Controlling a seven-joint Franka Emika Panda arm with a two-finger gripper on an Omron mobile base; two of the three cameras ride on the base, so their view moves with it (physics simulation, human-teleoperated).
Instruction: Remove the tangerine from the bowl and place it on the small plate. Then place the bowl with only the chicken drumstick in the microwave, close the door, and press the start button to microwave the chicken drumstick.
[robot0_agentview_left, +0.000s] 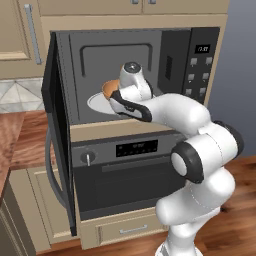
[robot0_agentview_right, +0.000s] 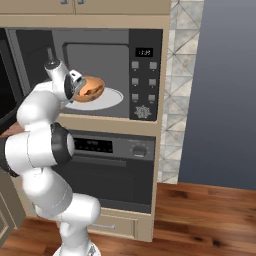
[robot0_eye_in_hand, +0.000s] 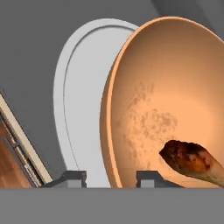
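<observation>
**Bowl Resting in an Open Microwave**

At far left, the microwave door (robot0_agentview_left: 57, 135) stood swung wide, its dark edge facing the left base camera and leaving the whole front of the cavity open. The microwave (robot0_agentview_right: 90, 70) itself sat built into pale wood cabinets above a dark wall oven (robot0_agentview_left: 125, 172). Inside the cavity, a white turntable (robot0_eye_in_hand: 81, 100) lay flat on the floor, with grey wall showing behind and to either side of it.

On that turntable, the orange bowl (robot0_eye_in_hand: 170, 87) sat out of the arm's grasp, resting on the plate rather than raised above it, as the right base view showed. The gripper (robot0_eye_in_hand: 111, 177) had its two dark fingertips (robot0_eye_in_hand: 72, 177) on either side of the bowl's near rim, standing open around it, one tip outside the wall and one inside. The white arm reached in from below and in front, its wrist level with the cavity opening.

In the bowl lay a single chicken drumstick (robot0_eye_in_hand: 192, 162), browned and dark at the meaty end, resting against the inner wall toward the lower right of the hand view. The rest of the bowl's speckled interior was bare.

At right, the control panel (robot0_agentview_right: 144, 75) with its display and rows of buttons stood unobstructed beside the cavity.
</observation>
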